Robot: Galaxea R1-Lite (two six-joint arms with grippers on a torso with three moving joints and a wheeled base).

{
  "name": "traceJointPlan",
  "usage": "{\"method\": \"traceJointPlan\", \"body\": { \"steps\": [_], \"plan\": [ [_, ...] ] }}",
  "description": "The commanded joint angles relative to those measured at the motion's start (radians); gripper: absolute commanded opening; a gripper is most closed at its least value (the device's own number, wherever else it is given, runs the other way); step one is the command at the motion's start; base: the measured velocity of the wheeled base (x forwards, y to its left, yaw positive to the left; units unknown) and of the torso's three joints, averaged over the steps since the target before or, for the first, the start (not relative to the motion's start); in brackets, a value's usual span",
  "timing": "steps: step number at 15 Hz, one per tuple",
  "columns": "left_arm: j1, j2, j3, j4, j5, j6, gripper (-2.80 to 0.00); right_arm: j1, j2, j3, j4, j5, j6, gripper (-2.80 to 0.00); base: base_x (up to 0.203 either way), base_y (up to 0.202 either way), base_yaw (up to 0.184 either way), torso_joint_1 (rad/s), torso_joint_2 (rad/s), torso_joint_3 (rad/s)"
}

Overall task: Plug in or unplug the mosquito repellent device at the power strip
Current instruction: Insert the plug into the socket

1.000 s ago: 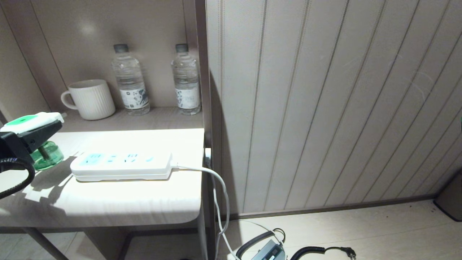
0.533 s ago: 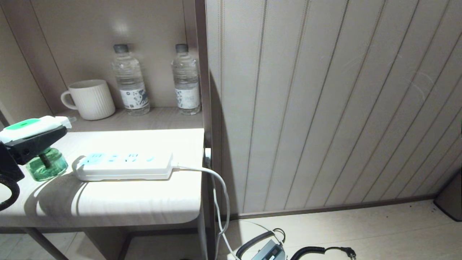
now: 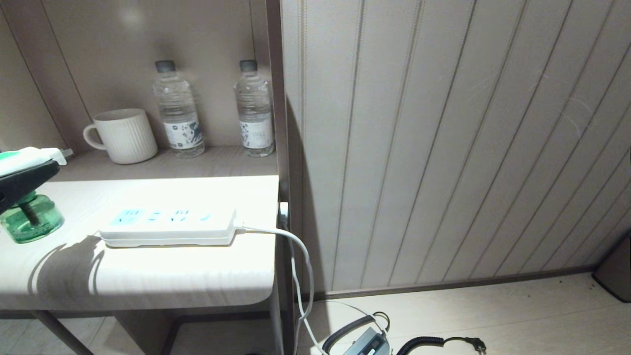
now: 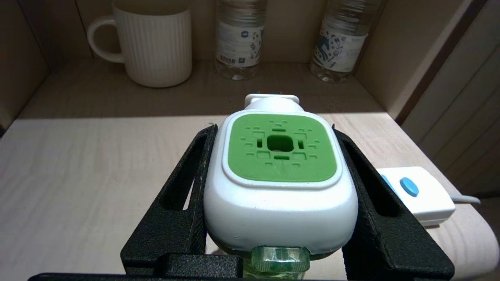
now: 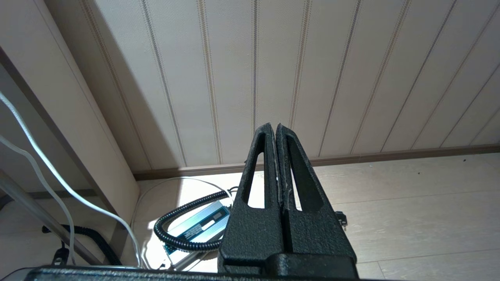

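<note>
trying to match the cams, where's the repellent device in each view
Head view: repellent device at the far left edge, held over the table by the left gripper, left of the power strip.
Left wrist view: device centre, clamped between the black fingers.
Right wrist view: not in it.
Shared landmark: the white mug.

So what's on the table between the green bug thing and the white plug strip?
Nothing. In the head view, only bare tabletop with shadow lies between the mosquito repellent device, held by the left gripper, and the power strip.
</note>
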Motion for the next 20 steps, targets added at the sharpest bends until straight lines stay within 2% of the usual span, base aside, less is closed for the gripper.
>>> {"method": "traceJointPlan", "body": {
  "steps": [1,5,10,14,20],
  "plan": [
    [0.0,-0.046,-0.026,0.04,-0.004,-0.001,-2.8,0.0,0.0,0.0,0.0,0.0,0.001,-2.8,0.0,0.0,0.0,0.0,0.0,0.0],
    [0.0,-0.07,-0.033,0.077,0.0,-0.004,-2.8,0.0,0.0,0.0,0.0,0.0,0.001,-2.8,0.0,0.0,0.0,0.0,0.0,0.0],
    [0.0,-0.125,-0.048,0.193,0.001,-0.005,-2.8,0.0,-0.001,0.0,0.0,0.0,-0.001,-2.8,0.0,0.0,0.0,0.0,0.0,0.0],
    [0.0,-0.143,-0.058,0.199,0.003,-0.005,-2.8,0.0,-0.001,0.0,0.0,0.001,0.001,-2.8,0.0,0.0,0.0,0.0,0.0,0.0],
    [0.0,-0.144,-0.136,0.301,0.001,-0.004,-2.8,0.0,-0.001,0.0,0.0,0.001,0.001,-2.8,0.0,0.0,0.0,0.0,0.0,0.0]
  ]
}}
